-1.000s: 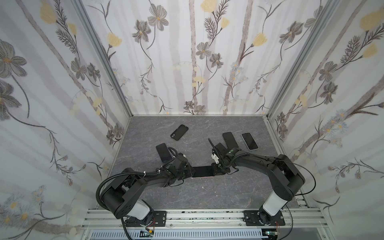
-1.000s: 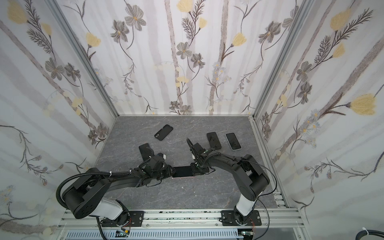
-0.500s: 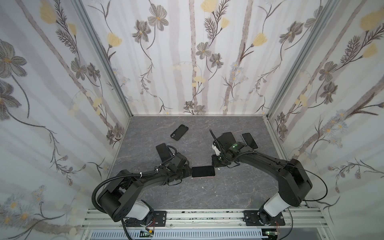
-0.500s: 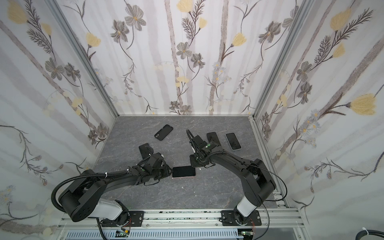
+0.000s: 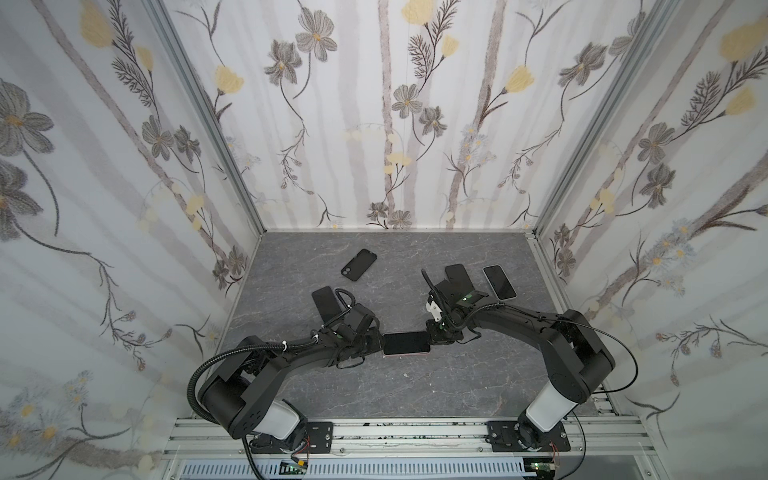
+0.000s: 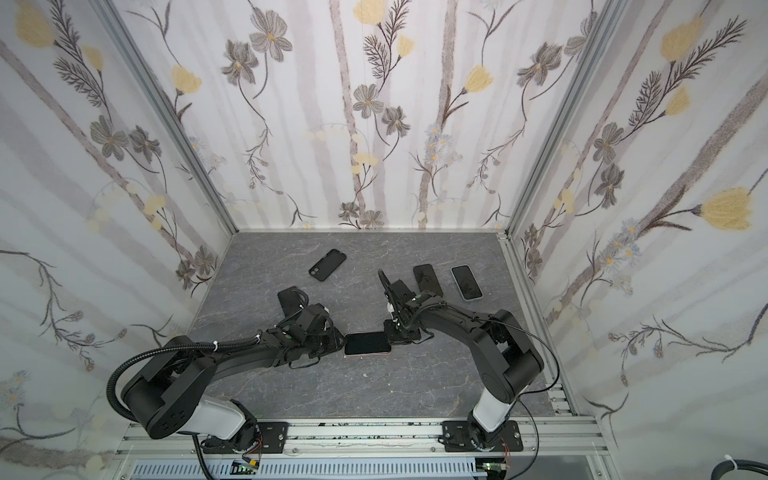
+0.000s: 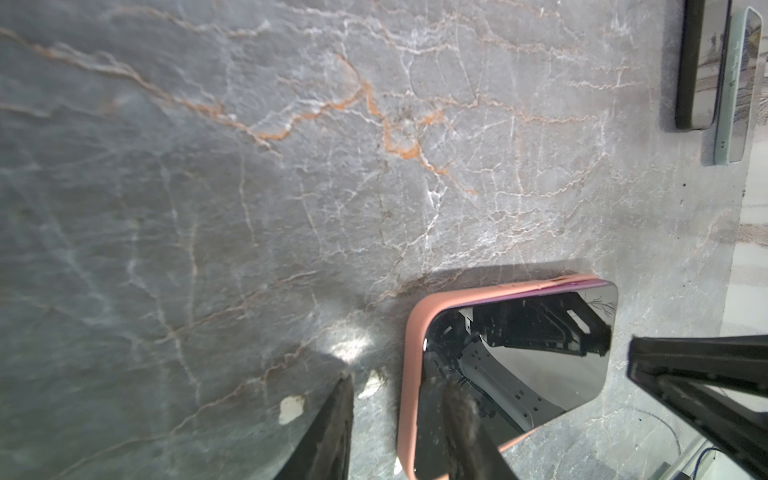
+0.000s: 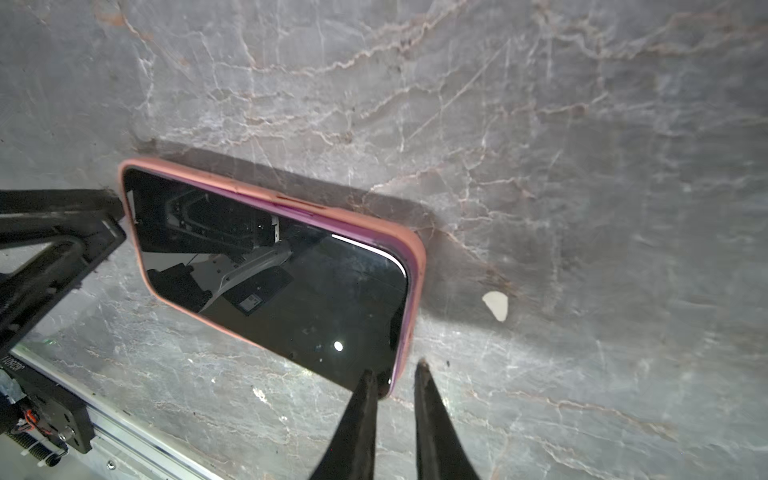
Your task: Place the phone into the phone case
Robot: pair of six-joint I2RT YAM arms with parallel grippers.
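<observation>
The phone (image 5: 406, 343) (image 6: 368, 344) lies screen up in the pink phone case (image 8: 415, 266) (image 7: 411, 353) on the grey table, between the two arms. My left gripper (image 5: 380, 343) (image 7: 399, 382) is open at the case's left end. One finger rests over the screen and the other stands on the table outside the rim. My right gripper (image 5: 430, 334) (image 8: 395, 369) is at the right end's near corner, jaws only narrowly apart. One fingertip is over the screen corner, the other just outside the rim with a strip of table showing.
A black phone or case (image 5: 359, 264) lies toward the back. Another (image 5: 326, 299) sits partly under the left arm, and a third (image 5: 457, 274) behind the right wrist. A white-rimmed phone (image 5: 499, 282) lies at the back right. A small white speck (image 8: 495, 305) is on the table.
My right gripper lifted off the phone's right end, opened a little, then came back toward its near corner with closing jaws. The phone and the left gripper have stayed in place.
</observation>
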